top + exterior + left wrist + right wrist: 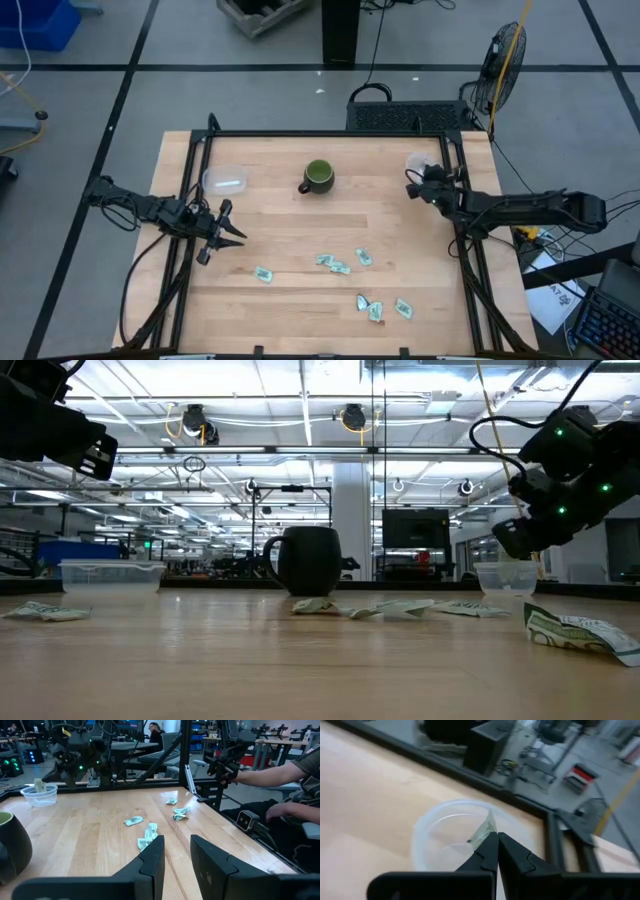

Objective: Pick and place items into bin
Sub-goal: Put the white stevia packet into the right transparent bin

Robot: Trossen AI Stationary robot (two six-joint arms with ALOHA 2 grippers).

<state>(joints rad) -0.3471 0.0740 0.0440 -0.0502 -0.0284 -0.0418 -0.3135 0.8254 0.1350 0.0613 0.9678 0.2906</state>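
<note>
Several small pale green and white banknotes point(340, 266) lie flat on the near half of the wooden table, also seen in the left wrist view point(145, 840). My right gripper point(497, 839) is at the far right, beside a round clear bowl point(420, 162), shut on one banknote point(485, 831). Near the left edge my left gripper point(228, 228) hovers open, touching nothing; in its wrist view the gripper point(176, 844) points across the table at the banknotes. A dark green mug point(318, 177) stands at the far middle. My right gripper pinches a banknote by its near end point(489, 836) between the two fingertips. The rest of the banknote sticks out past the tips over the bowl's point(450, 835) opening. The fingers slant down toward the table's far edge. The banknote is lifted clear of the table.
A clear rectangular tub point(225, 180) sits at the far left, next to the mug. A black frame point(330, 134) runs along the table's far and side edges. A seated person's arm point(280, 770) shows beyond the near edge. Bare wood lies between the mug and the banknotes.
</note>
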